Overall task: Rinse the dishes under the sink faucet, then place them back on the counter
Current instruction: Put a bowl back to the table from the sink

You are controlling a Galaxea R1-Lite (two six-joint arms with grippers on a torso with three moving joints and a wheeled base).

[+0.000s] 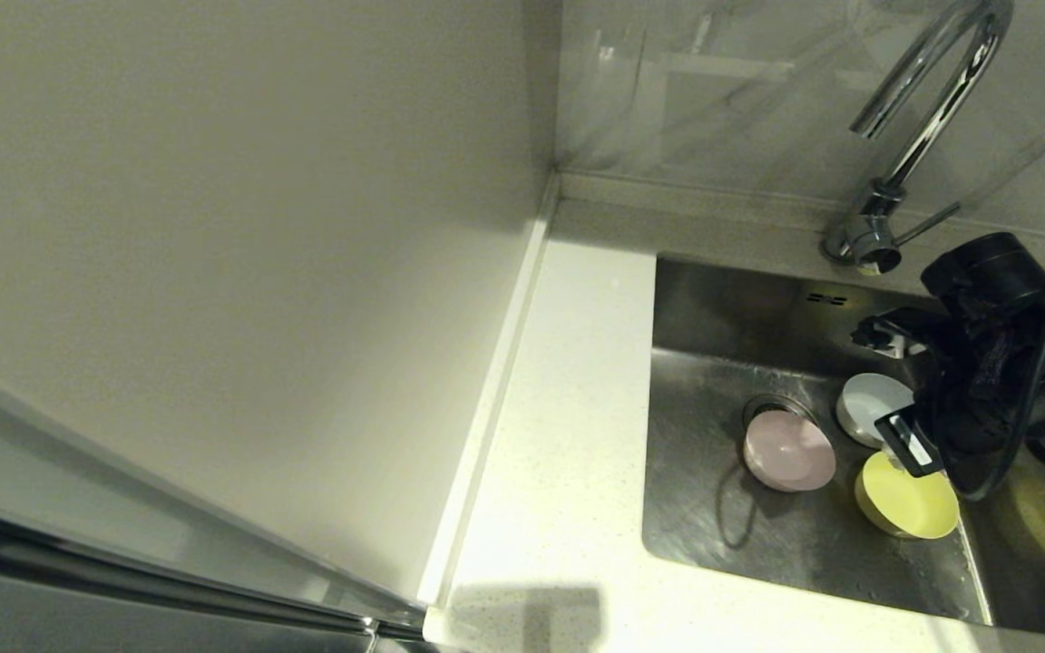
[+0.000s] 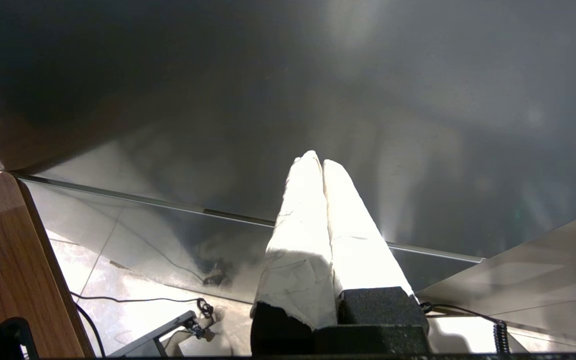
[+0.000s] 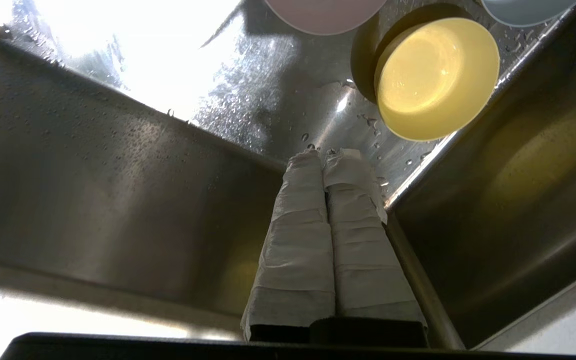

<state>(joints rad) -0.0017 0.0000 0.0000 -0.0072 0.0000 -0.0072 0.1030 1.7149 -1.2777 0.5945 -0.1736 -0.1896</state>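
Sink: a steel basin set into the counter, its floor wet with droplets. All three bowls sit inside it, none on the worktop.
Pink bowl: on the sink floor, partly covering the round drain strainer, near the middle of the basin.
Blue-grey bowl: just beside the pink one, toward the back wall of the sink, partly hidden by the right arm.
Yellow-green bowl: nearest the front edge of the sink, close against the foot of the sink's right wall, which probably stops it sliding away.
Faucet: a chrome gooseneck rising from the counter behind the back edge of the sink; no water can be seen running from it.
Counter: pale speckled stone along the left edge of the sink, the place where rinsed bowls should end up.
Right gripper: lowered into the sink, its cloth-wrapped fingers pressed together and pinching nothing, tips just short of the yellow-green bowl. It seems lined up on that bowl, and would have to spread before it could take the rim.
Left gripper: parked away from the sink beside a grey panel, fingers pressed together, empty.
Progress: judging by the layout, no bowl has yet been returned to the counter.
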